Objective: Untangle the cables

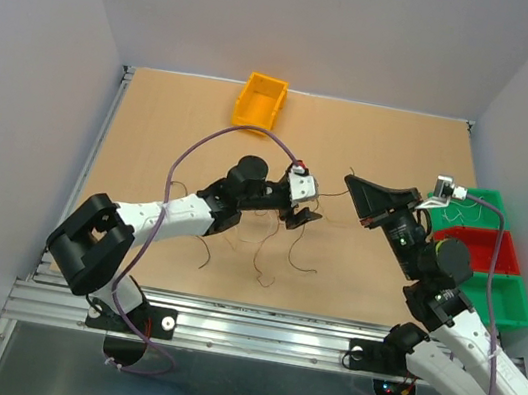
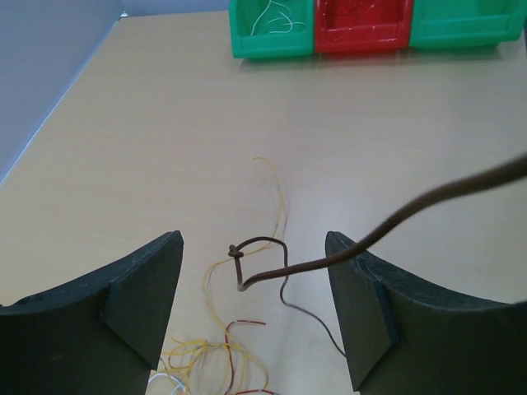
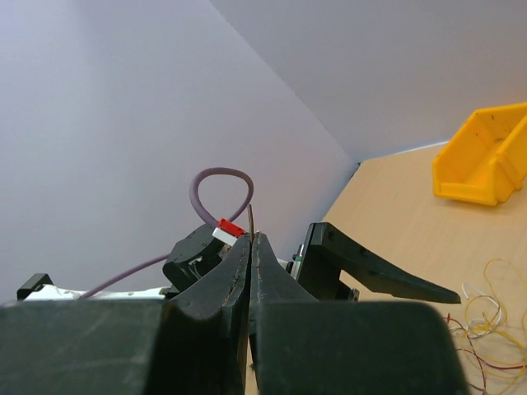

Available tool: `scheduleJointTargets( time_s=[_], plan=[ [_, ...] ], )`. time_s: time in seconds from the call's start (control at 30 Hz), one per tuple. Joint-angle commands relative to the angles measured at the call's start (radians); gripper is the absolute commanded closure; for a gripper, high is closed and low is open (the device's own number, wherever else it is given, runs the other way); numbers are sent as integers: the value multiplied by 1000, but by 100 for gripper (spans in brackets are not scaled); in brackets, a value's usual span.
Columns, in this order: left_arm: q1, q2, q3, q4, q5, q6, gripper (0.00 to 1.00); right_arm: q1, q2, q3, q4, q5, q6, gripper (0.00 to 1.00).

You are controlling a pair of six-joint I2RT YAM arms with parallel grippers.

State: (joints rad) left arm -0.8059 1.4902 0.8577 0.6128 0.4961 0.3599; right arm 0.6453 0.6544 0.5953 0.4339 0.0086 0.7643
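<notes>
Left gripper [image 1: 300,214] hangs jaws apart over the loose cables [image 2: 206,354] mid-table. Right gripper [image 3: 251,239] is pinched tight on a brown cable [image 2: 412,206], which runs across to a small loop between the left fingers [image 2: 140,296]. Yellow bin [image 1: 260,102] sits at the far edge.

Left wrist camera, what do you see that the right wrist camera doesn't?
Only the left wrist view shows the green bins, the red bin, and the small knotted loop in the brown wire. Only the right wrist view shows the yellow bin, a purple cable, and the right hand shut on the brown wire's end. Both show the open left hand, the table and the tangled yellow wires.
</notes>
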Motion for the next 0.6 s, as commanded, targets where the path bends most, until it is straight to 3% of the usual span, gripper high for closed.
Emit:
scheduleJointTargets(
  time_s=[0.0, 0.1, 0.27, 0.33, 0.37, 0.43, 0.57],
  plan=[
    [-6, -45, -6, 50, 110, 10, 19, -4, -19, 15, 51, 10, 0, 100],
    [-6, -30, 27, 53, 93, -30, 21, -4, -15, 12, 60, -2, 16, 99],
    [-6, 16, 79, 56, 98, -85, 38, -4, 5, 6, 91, -50, 49, 99],
    [-7, 4, 80, 57, 95, -88, 56, -4, 5, 6, 94, -52, 52, 100],
    [-6, -1, 76, 59, 78, -88, 76, -4, 2, 3, 94, -48, 50, 99],
    [-4, -11, 75, 59, 53, -93, 99, -4, -10, -3, 94, -41, 50, 99],
    [8, -16, 64, 58, -16, -87, 100, -4, -65, -12, 74, -15, 21, 99]
  ],
)
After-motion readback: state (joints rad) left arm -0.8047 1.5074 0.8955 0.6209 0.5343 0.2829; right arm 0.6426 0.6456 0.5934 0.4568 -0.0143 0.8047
